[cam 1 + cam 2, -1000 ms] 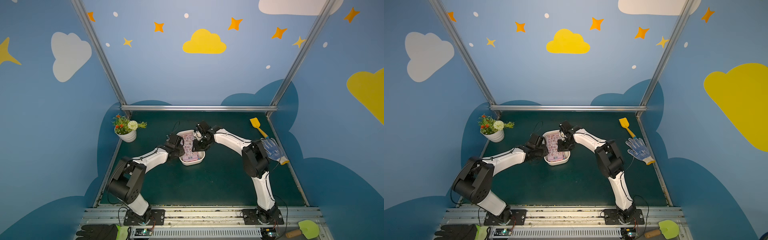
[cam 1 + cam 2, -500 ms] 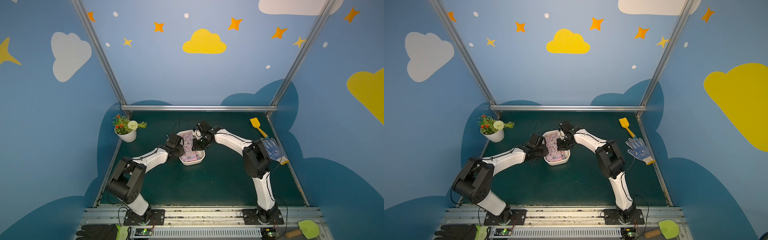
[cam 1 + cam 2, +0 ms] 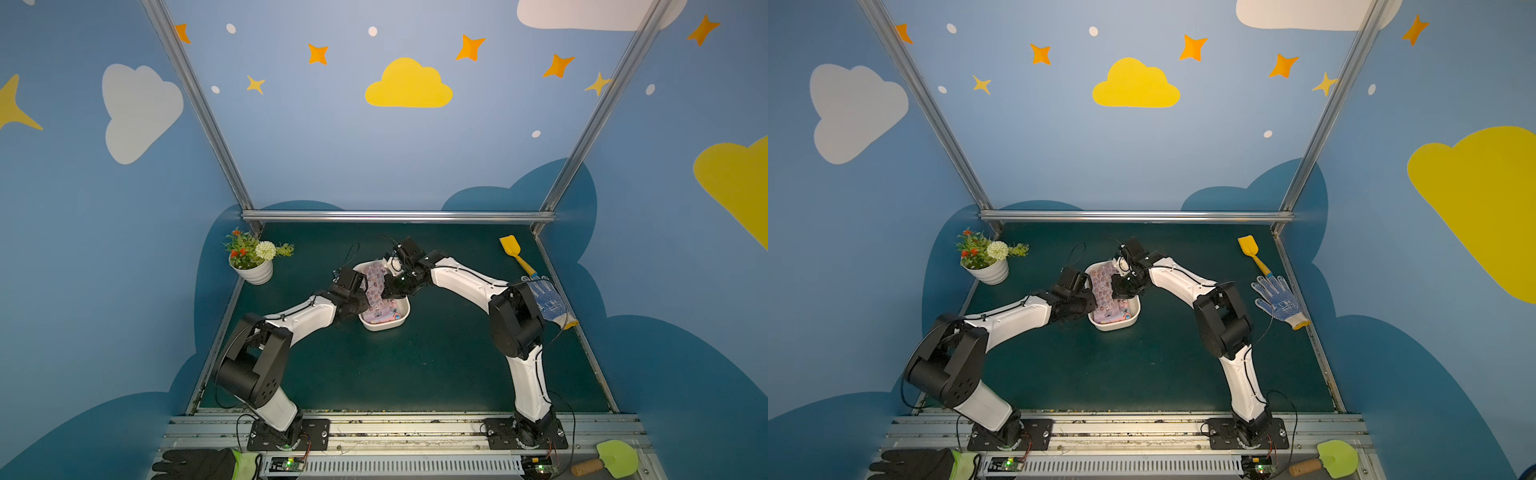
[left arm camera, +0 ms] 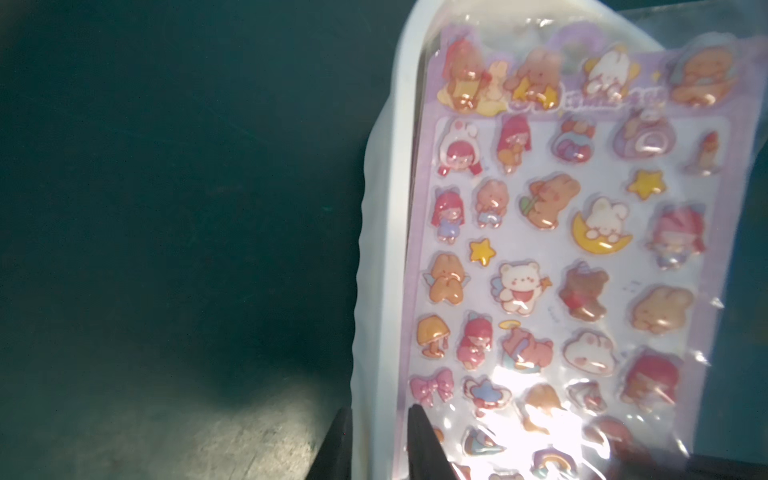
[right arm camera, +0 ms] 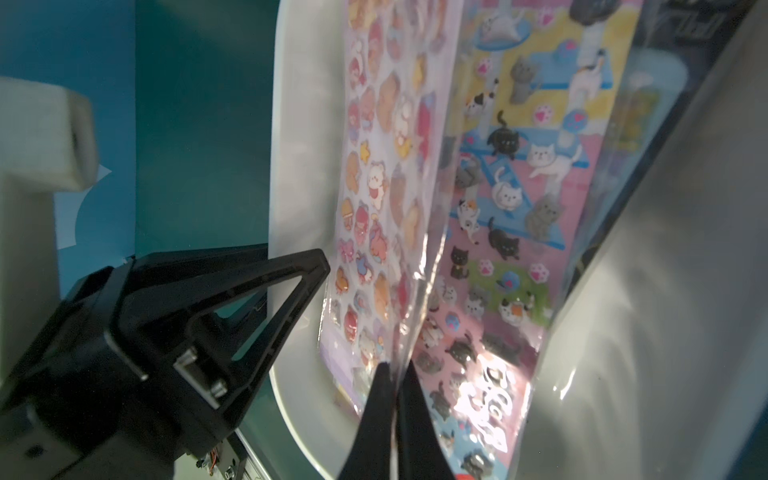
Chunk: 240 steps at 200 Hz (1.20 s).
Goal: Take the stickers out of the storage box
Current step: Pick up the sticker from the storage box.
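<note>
My right hand (image 5: 397,368) is clenched on the top sheet's edge. The stickers (image 5: 519,166) lie stacked in the storage box (image 5: 299,166), whose rim my left hand (image 4: 378,409) clamps. I judge the sheets light, floppy and slippery: pinch the edge firmly, peel upward slowly.

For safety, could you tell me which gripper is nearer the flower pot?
Left. The left gripper grips the storage box rim facing the flower pot; the right gripper, farther across.

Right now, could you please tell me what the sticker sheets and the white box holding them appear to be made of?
The stickers: puffy glossy figures, probably vinyl, in a clear crinkly film sleeve that glares. The storage box: smooth, slightly translucent white plastic, likely moulded, with a rounded rim.
</note>
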Each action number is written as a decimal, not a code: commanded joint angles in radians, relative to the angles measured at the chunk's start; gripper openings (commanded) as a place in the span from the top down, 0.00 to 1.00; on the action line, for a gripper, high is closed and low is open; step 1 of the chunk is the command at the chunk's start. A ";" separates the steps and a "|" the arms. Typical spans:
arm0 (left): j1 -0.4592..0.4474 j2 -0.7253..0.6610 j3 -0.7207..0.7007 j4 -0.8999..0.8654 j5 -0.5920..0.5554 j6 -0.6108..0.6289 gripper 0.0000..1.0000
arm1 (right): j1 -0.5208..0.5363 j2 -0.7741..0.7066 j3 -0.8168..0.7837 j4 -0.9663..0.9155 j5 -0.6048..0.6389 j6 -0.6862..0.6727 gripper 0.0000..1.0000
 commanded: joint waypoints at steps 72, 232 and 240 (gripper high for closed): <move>0.010 -0.060 0.021 -0.046 -0.012 0.006 0.74 | -0.039 -0.136 0.001 -0.055 -0.006 -0.035 1.00; 0.010 -0.049 0.024 -0.070 -0.018 0.017 0.80 | -0.114 -0.215 -0.121 -0.023 -0.118 -0.035 1.00; 0.011 -0.047 0.030 -0.076 -0.016 0.022 0.82 | -0.125 -0.229 -0.120 -0.025 -0.137 -0.041 1.00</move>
